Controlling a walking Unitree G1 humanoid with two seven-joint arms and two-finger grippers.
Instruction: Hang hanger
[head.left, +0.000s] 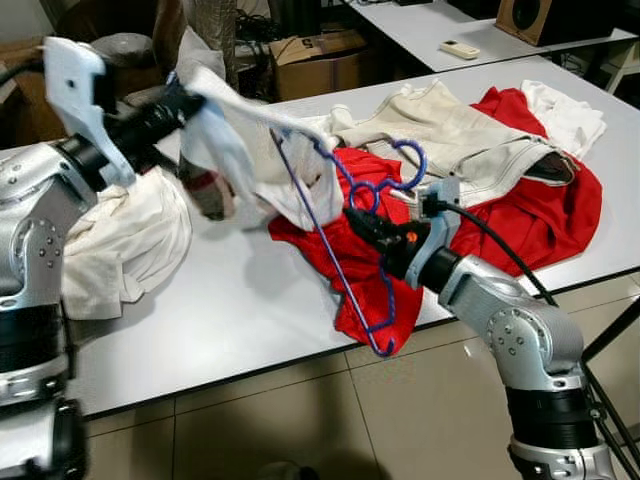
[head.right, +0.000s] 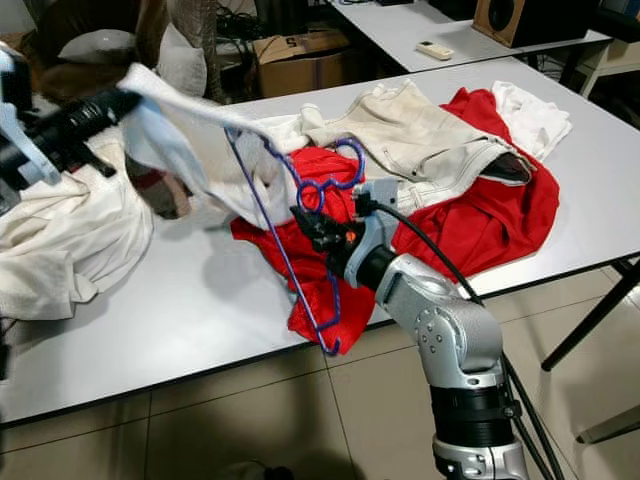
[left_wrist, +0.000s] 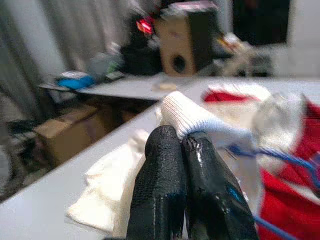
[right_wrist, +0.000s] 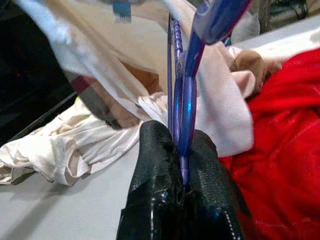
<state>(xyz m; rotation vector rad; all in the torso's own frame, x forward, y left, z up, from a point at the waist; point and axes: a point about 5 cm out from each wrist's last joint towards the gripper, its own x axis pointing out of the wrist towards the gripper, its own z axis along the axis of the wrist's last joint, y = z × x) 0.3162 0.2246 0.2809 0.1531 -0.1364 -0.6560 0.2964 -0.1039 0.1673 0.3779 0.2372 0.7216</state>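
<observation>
Right hand (head.left: 362, 222) low over the front part of the white desk (head.left: 230, 300), both black fingers (right_wrist: 155, 175) pressed tight on the wire of a blue hanger (head.left: 350, 250), just below its curled hook. Hanger held up off the desk and tilted, long triangle slanting down past the desk's front edge, upper end tucked inside a white garment (head.left: 250, 140). Left hand (head.left: 185, 100) raised at the left, fingers (left_wrist: 165, 180) closed together on a ribbed hem of that same white garment, cloth stretched between hand and hanger and hanging clear of the desk. Beneath the hanger, a red garment (head.left: 530, 210) spread across the desk, partly drooping over the front edge. On top of it, a cream garment (head.left: 450, 130). At the left end, a heap of white cloth (head.left: 120, 240). Behind, a cardboard box (head.left: 320, 60) and a second desk with a remote control (head.left: 459, 48).
</observation>
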